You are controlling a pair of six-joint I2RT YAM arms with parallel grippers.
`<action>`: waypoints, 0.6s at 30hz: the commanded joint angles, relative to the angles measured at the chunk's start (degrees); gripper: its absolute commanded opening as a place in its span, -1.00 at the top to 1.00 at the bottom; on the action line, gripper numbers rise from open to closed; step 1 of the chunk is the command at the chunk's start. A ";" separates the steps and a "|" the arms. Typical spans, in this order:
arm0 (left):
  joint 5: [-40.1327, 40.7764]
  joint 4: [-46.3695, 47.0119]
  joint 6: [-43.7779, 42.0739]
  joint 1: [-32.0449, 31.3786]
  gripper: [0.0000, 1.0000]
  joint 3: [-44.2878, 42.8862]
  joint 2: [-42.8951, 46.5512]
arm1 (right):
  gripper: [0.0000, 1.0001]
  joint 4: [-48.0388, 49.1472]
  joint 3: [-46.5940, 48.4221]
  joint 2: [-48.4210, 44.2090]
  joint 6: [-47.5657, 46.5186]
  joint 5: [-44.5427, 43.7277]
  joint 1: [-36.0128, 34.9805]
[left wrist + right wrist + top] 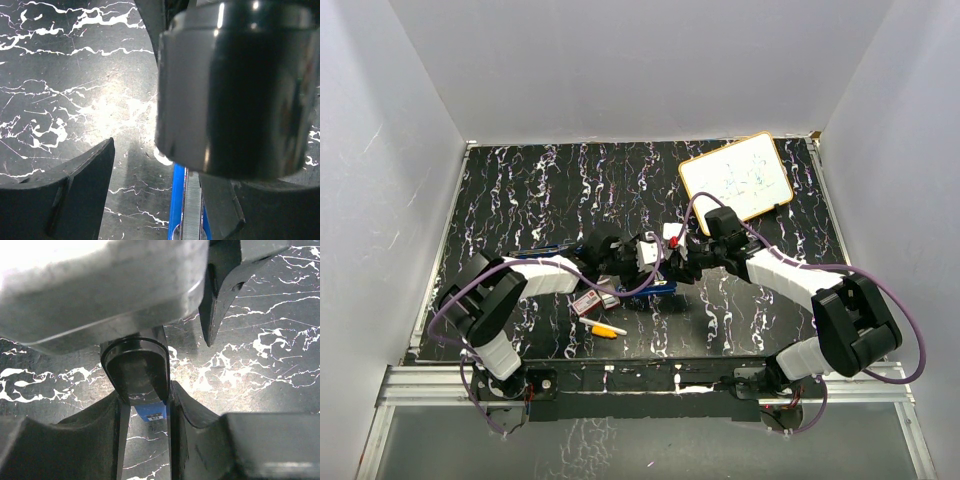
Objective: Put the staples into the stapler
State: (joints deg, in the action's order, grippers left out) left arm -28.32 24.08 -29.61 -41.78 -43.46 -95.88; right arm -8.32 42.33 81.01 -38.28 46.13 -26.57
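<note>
Black marbled table (520,200) | left pincer (159,170) spread above blue stapler (176,207), staples (192,212) inside | right pincer (146,396) pinching stapler

Even white light is falling from above, casting only soft shadows. In the left wrist view, glare is washing out the table (115,110) at centre, staples (192,210) are glinting at 6 o'clock, and a blurred shiny cylinder (235,90) is looming at 2 o'clock.

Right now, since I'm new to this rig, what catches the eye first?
Mid-table, the right gripper grips the black top of the blue stapler. A silvery staple strip lies in its channel. A whiteboard lies at the far right.
</note>
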 commanded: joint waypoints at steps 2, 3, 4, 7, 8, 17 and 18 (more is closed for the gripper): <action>-1.49 -1.59 -0.46 0.46 -0.28 1.87 3.20 | 0.84 -1.22 -0.31 0.90 1.17 -4.77 0.04; -1.69 -1.57 -0.45 0.57 -0.28 1.95 3.32 | 0.84 -1.26 -0.31 0.82 1.26 -4.86 0.04; -1.80 -1.66 -0.45 0.58 -0.28 2.04 3.53 | 0.84 -1.33 -0.31 0.81 1.28 -4.95 0.04; -2.02 -1.81 -0.53 0.57 -0.28 2.11 3.81 | 0.84 -1.56 -0.31 0.79 1.24 -5.15 0.04; -2.16 -1.89 -0.62 0.57 -0.28 2.08 3.93 | 0.84 -1.67 -0.31 0.79 1.12 -5.17 0.06; -2.22 -2.19 -0.85 0.74 -0.28 2.56 4.88 | 0.84 -3.09 -0.24 0.55 -0.16 -6.67 -0.21; -2.33 -2.09 -0.81 0.86 -0.28 2.62 4.93 | 0.84 -3.29 -0.18 0.54 -0.27 -6.87 -0.17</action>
State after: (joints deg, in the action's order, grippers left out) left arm -28.29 23.83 -30.04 -41.04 -41.87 -93.95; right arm -8.14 42.33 81.01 -37.78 45.10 -27.00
